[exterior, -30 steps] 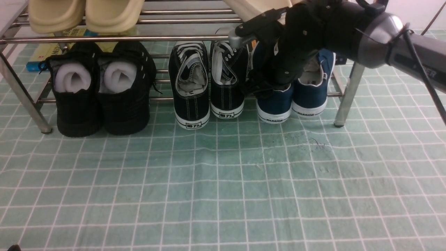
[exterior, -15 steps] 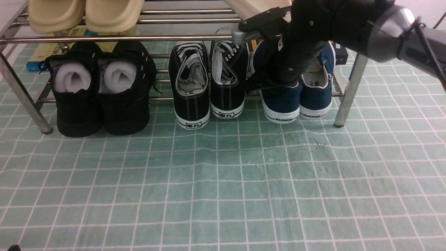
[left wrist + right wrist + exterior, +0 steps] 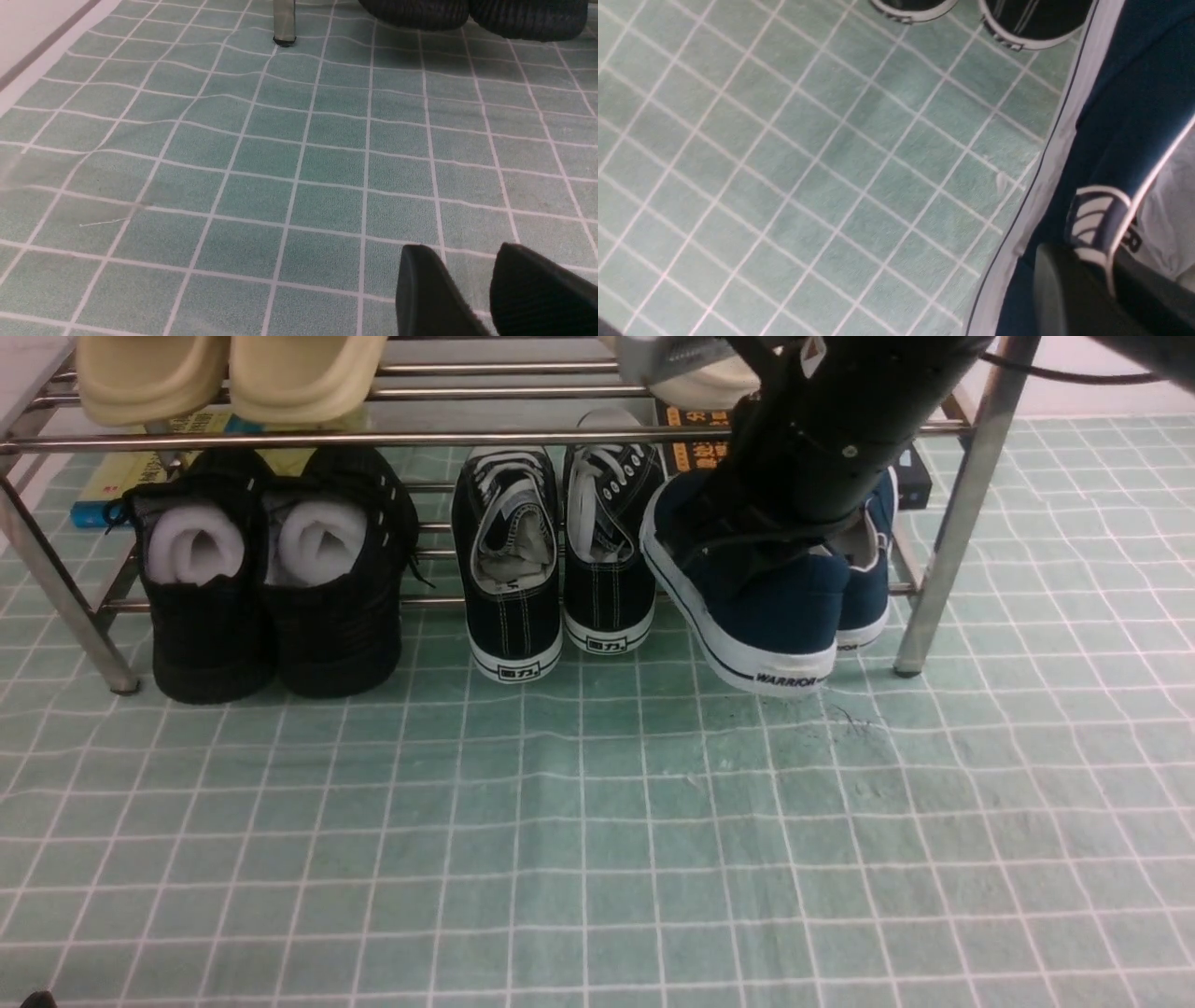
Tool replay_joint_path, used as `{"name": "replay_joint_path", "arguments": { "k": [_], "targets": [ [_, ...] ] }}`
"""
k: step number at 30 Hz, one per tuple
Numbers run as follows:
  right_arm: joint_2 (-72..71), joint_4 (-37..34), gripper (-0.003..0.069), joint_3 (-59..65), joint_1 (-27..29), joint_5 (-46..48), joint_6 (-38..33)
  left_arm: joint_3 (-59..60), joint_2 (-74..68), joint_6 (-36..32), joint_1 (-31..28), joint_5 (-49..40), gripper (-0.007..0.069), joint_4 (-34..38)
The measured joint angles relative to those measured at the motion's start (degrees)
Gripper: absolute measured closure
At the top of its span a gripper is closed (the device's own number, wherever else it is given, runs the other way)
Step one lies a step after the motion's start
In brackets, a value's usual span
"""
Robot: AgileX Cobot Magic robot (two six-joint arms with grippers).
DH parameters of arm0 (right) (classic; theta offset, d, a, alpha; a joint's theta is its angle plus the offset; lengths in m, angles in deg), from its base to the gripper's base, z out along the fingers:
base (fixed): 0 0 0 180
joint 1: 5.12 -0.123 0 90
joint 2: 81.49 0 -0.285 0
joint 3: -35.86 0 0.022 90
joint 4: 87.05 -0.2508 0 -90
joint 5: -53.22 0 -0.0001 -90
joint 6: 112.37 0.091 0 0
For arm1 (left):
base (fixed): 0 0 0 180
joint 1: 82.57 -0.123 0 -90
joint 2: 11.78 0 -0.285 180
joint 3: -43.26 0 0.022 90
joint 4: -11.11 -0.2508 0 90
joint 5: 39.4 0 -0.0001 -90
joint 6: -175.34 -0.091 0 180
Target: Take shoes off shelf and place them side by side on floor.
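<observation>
Right gripper [image 3: 1106, 277] is pinched onto the side rim of one navy shoe [image 3: 766, 607], which hangs tilted at the front edge of the shelf [image 3: 962, 523], right end. The second navy shoe [image 3: 866, 588] sits on the lower bars. Left gripper [image 3: 467, 261], parted and empty, hovers over the floor [image 3: 597, 821]. The danger: that thin side-rim pinch may let the shoe swing, slip, or clip the lace-up sneaker [image 3: 607, 588] beside it

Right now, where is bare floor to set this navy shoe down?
Bare: the green floor in front of the held navy shoe and all along the shelf. Crowded: the lower tier, packed side by side, up to the second navy shoe by the right leg.
</observation>
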Motion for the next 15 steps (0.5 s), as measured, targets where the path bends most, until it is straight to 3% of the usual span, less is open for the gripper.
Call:
{"name": "replay_joint_path", "arguments": {
  "k": [4, 15],
  "targets": [
    [-4.43, 0.75, 0.0618, 2.28, -2.79, -0.07, 3.16, 0.0, 0.0, 0.0, 0.0, 0.0, 0.0383, 0.0],
    [-20.3, 2.37, 0.0618, 22.23, -17.57, -0.02, 16.3, 0.0, 0.0, 0.0, 0.0, 0.0, 0.0383, 0.0]
  ]
}}
